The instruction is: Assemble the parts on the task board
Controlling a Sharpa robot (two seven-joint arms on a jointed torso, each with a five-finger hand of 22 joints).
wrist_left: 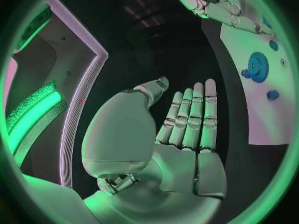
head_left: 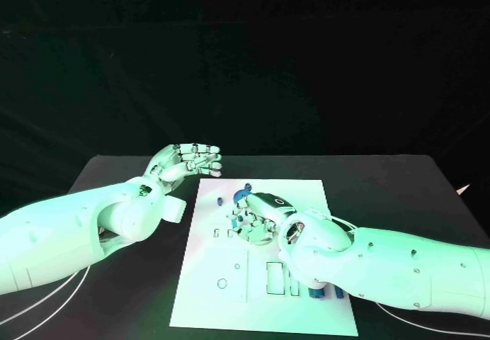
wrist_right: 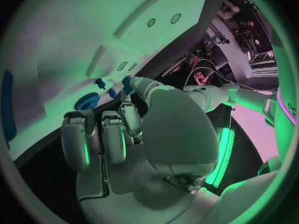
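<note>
Head view: the white task board (head_left: 268, 283), a flat matt plate cut with slots and round holes, lies in the middle of the black worktop (head_left: 408, 184); the right hand (head_left: 263, 211) reaches over its far half, fingers bent down among small blue parts (head_left: 243, 193), probably so that it can work on one of them; whether it grips one I cannot tell; more blue pieces (head_left: 316, 290) sit near the board's near right edge; the left hand (head_left: 190, 160) is raised just off the board's far left corner, fingers loosely curled and holding nothing, seemingly parked clear of the work.

Left wrist view: the left hand (wrist_left: 187, 119) shows a smooth silvery palm with fingers straight and close together, empty; beyond it on the board lie a toothed blue gear (wrist_left: 257, 66) and smaller blue knobs (wrist_left: 272, 95).

Right wrist view: the right hand (wrist_right: 118, 129) has its fingertips (wrist_right: 127, 84) at a small blue piece, with the ridged gear (wrist_right: 87, 101) just beside; the contact itself is hidden, so a grip cannot be confirmed.
</note>
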